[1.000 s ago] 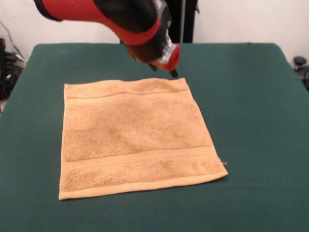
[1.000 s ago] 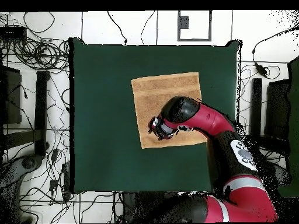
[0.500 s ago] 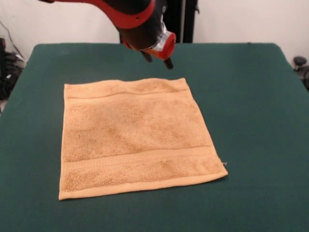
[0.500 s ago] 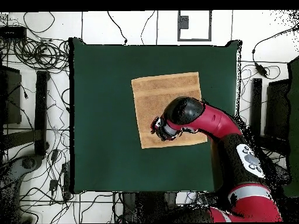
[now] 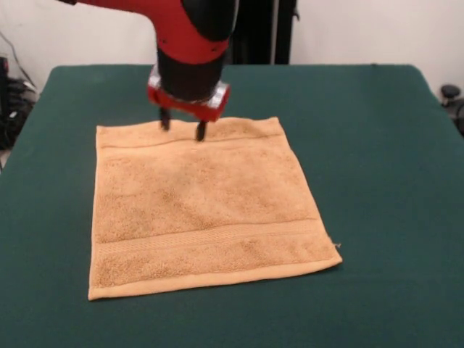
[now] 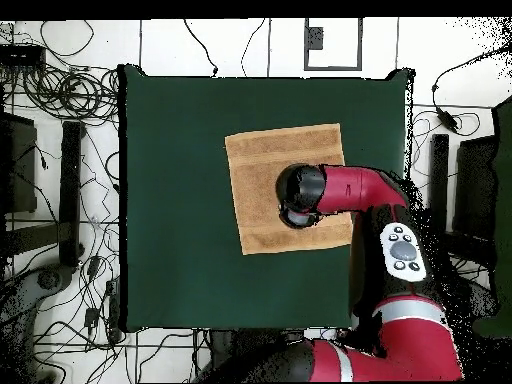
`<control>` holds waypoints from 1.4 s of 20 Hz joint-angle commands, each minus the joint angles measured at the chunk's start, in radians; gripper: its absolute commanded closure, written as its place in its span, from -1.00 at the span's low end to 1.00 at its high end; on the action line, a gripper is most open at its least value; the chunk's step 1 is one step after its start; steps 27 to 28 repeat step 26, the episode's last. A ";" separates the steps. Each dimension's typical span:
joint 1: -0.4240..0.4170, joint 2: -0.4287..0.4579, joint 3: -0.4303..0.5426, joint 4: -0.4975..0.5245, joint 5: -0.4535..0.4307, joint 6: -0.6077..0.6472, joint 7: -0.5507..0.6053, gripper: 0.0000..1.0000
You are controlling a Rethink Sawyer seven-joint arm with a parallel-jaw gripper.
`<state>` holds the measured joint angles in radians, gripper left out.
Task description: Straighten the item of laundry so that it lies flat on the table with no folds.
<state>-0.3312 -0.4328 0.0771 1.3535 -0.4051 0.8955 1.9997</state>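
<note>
The item of laundry, a tan-orange towel (image 5: 199, 203), lies spread out on the green table (image 5: 377, 145), and I see no fold in it. A woven band runs near its front edge and another near its far edge. My gripper (image 5: 182, 127) points down at a slight slant just above the far band, left of the middle of that edge. It is open, with its two dark fingertips (image 5: 200, 131) apart and nothing between them. From overhead, the arm covers the lower right part of the towel (image 6: 270, 160), and the gripper (image 6: 296, 214) shows only as a dark mass under the wrist.
Green cloth (image 6: 170, 150) surrounds the towel widely on every side. Off the table, tangled cables (image 6: 60, 90) and dark equipment lie on the floor. A black post (image 5: 279, 29) stands behind the far edge.
The gripper swung left from near the towel's far right corner to above the far band. It now points down at a slight slant and sits at about the same height. The towel has not moved.
</note>
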 commanded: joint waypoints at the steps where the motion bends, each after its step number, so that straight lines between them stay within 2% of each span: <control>1: 0.005 0.116 0.045 -0.208 -0.117 -0.168 -0.046 -1.00; 2: -0.008 0.114 0.060 -0.204 -0.111 -0.163 -0.043 1.00; 9: -0.039 0.089 0.087 -0.176 -0.029 -0.115 -0.029 1.00; 22: -0.068 0.098 0.103 -0.173 -0.008 -0.111 -0.038 1.00; 28: -0.091 0.109 0.133 -0.173 -0.007 -0.094 -0.101 1.00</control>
